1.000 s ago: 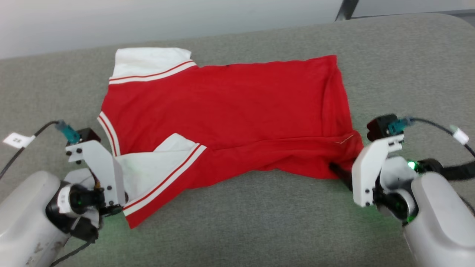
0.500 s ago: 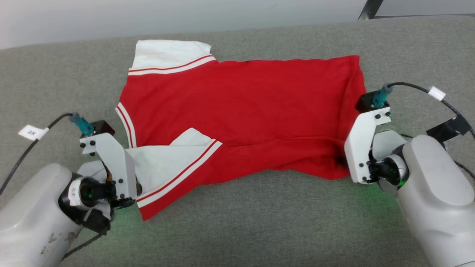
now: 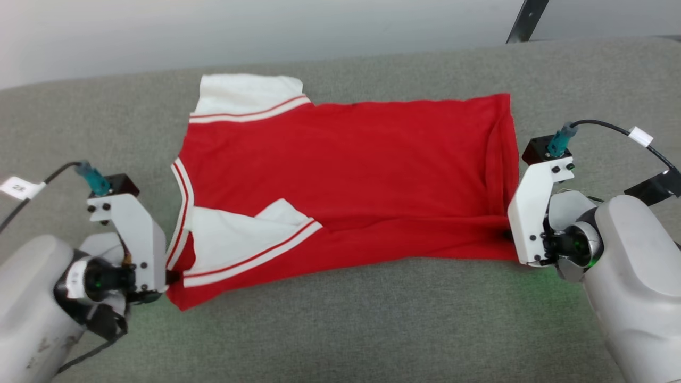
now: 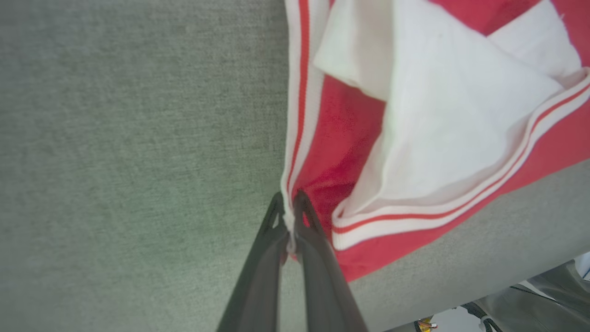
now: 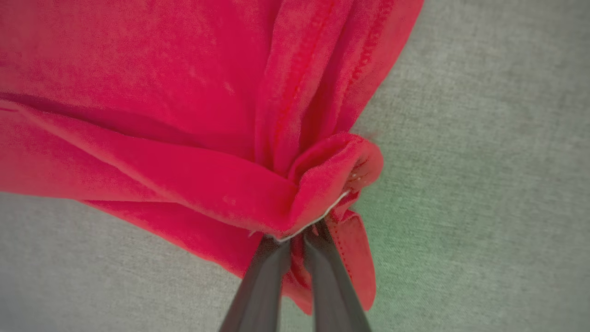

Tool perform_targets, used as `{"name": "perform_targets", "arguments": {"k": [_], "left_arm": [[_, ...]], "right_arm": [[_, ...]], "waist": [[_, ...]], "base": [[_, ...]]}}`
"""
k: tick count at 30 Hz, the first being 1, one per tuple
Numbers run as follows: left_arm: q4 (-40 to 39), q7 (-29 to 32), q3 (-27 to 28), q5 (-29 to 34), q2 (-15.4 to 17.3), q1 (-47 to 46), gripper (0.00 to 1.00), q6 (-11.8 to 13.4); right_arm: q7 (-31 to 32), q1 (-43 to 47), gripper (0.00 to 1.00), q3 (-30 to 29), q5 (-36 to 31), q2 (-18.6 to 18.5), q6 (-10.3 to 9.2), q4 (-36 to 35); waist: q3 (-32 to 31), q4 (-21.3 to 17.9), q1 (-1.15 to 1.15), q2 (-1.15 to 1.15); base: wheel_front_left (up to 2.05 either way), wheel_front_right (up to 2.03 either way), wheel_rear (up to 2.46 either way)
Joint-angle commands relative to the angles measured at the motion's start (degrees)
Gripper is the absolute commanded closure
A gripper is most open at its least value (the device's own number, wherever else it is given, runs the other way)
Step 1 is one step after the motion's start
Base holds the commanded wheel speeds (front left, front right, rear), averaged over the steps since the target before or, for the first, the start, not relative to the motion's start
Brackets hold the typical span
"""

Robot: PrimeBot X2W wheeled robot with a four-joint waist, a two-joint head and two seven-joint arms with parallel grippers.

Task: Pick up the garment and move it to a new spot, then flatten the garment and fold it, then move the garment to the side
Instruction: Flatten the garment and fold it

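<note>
Garment (image 3: pixel 351 175) lay spread on grey worktop (image 3: pixel 372 330); left jaws were clamped shut on its near-left striped trim, right jaws pinched shut on its near-right corner.

The garment (image 3: pixel 346 175) is a red jersey-style shirt with white short sleeves edged in red-and-white striped trim. It lies spread sideways between my two claws, plain red side up and mostly flat. A striped edge of it is pinched at the tips of my left claw (image 4: pixel 289 216), and one white sleeve is folded over the red body just beyond them. The other sleeve lies flat, well away from that claw. At my right claw (image 5: pixel 299 237) the hem corner is bunched into thick folds, clamped between the fingers.
</note>
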Motion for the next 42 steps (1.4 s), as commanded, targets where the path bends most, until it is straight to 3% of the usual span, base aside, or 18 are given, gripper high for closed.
{"name": "perform_targets", "arguments": {"k": [1,6,16,22,31,34,35,36,38,39,42], "left_arm": [[0.12,0.37,-0.01,0.47,0.78,-0.34,1.00,-0.08],[-1.13,1.67,-0.29,0.28,3.06,1.12,1.00,0.29],[-6.24,3.61,-0.86,-0.82,6.41,5.95,1.00,3.38],[-5.91,2.87,-1.16,-1.76,5.01,8.25,1.00,4.11],[2.47,0.44,-1.53,-2.90,-0.22,8.95,1.00,2.47],[3.95,1.48,-2.01,-1.69,0.28,7.01,1.00,2.44],[3.99,1.70,-1.85,-1.55,0.63,6.26,0.63,2.53],[3.85,2.23,-1.67,-1.53,0.97,5.49,0.53,2.66],[3.24,3.64,-1.90,-0.92,2.11,4.44,0.07,3.26],[2.74,4.55,-2.21,-0.56,2.85,3.99,0.00,3.55],[-0.05,6.66,-2.65,0.32,4.30,2.14,0.00,4.21]], "right_arm": [[0.44,1.27,1.00,-0.19,-0.05,-1.24,-0.22,0.25],[3.17,2.05,1.00,0.74,1.40,-2.32,-0.22,-1.91],[7.97,7.87,1.00,1.18,5.20,-6.74,-0.22,-10.47],[6.55,11.00,1.00,-0.14,4.77,-6.25,-0.22,-11.58],[3.87,10.48,1.00,-0.52,3.51,-2.58,-0.18,-6.56],[3.09,9.98,1.00,-0.26,3.04,-2.45,-0.19,-4.96],[2.82,9.89,1.00,-0.22,3.06,-2.47,-0.19,-4.53],[2.62,9.87,1.00,-0.18,3.10,-2.40,-0.19,-4.18],[2.23,9.93,1.00,-0.08,3.20,-2.38,-0.19,-3.41],[2.05,10.01,1.00,-0.06,3.33,-2.31,-0.19,-3.10],[1.75,10.51,1.00,0.09,3.72,-2.11,-0.18,-2.24]], "waist": [[-0.84,-0.23,0.00,0.00],[-2.85,-0.44,0.00,0.00],[-3.73,-0.28,0.00,0.00],[-2.61,-0.42,0.00,0.00],[-1.12,-1.01,0.00,0.00],[-1.57,-0.70,0.00,0.00],[-1.82,-0.58,0.00,0.00],[-2.07,-0.48,0.00,0.00],[-2.69,-0.24,0.00,0.00],[-2.96,-0.15,0.00,0.00],[-3.68,0.15,0.00,0.00]], "base": [[0.00,0.00,0.00],[0.00,0.00,0.00],[0.00,0.00,0.00],[0.00,0.00,0.00],[0.00,0.00,0.00],[0.00,0.00,0.00],[0.00,0.00,0.00],[0.00,0.00,0.00],[0.00,0.00,0.00],[0.00,0.00,0.00],[0.00,0.00,0.00]]}}
